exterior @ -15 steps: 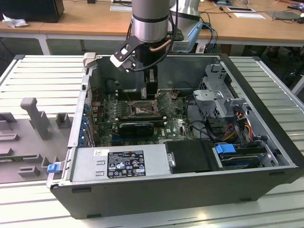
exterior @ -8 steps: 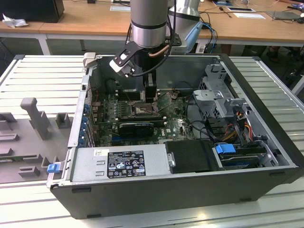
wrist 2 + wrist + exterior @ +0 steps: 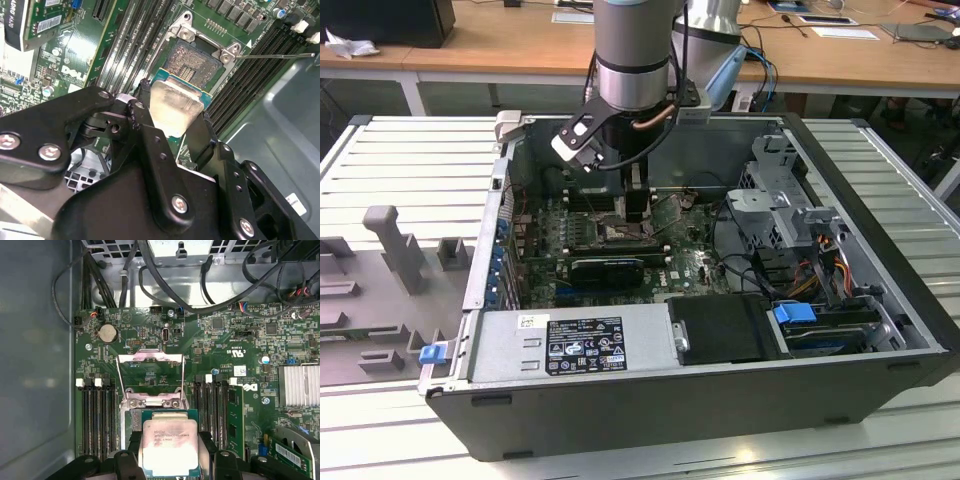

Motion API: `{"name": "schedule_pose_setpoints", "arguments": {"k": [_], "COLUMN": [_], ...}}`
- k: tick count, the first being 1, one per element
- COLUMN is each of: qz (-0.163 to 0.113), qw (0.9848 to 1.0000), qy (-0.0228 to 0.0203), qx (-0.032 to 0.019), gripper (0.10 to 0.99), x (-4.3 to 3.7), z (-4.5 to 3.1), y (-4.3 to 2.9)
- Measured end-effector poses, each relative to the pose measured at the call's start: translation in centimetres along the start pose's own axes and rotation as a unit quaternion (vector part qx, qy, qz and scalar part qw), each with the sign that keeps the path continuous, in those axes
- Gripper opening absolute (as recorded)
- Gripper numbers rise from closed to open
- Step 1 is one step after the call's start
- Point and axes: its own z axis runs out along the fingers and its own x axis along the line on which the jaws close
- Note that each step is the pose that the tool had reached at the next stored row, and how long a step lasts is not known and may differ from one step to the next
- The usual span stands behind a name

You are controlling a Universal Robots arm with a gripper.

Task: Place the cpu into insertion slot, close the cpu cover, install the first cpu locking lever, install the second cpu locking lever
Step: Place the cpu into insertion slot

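Observation:
My gripper (image 3: pixel 174 121) (image 3: pixel 170 449) is shut on the cpu (image 3: pixel 175 106) (image 3: pixel 169 442), a flat square chip with a pale silvery top held by two opposite edges between black fingers (image 3: pixel 146 116). The chip hangs just above the insertion slot (image 3: pixel 192 61) (image 3: pixel 130 424) and covers part of it in both wrist views. The cpu cover (image 3: pixel 149 357), a thin metal frame, stands swung open beyond the slot. A thin metal lever rod (image 3: pixel 274 56) sticks out beside the slot. In the exterior view the gripper (image 3: pixel 634 212) is down inside the open computer case over the slot (image 3: pixel 620 236).
Black memory slots (image 3: pixel 97 420) flank the socket on both sides. A long black graphics card (image 3: pixel 608 268), the power supply (image 3: pixel 570 345) and a drive cage (image 3: pixel 782 200) crowd the case. Black cables (image 3: pixel 165 275) loop beyond the board. A finned heatsink (image 3: pixel 300 385) sits nearby.

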Motion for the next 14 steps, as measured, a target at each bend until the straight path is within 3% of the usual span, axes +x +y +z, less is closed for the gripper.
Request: {"name": "schedule_pose_setpoints", "arguments": {"k": [14], "qz": [-0.001], "qw": [1.0], "qy": [0.0017], "qx": [0.0002], "gripper": [0.529], "x": [0.03], "z": [1.03], "y": [-0.38]}}
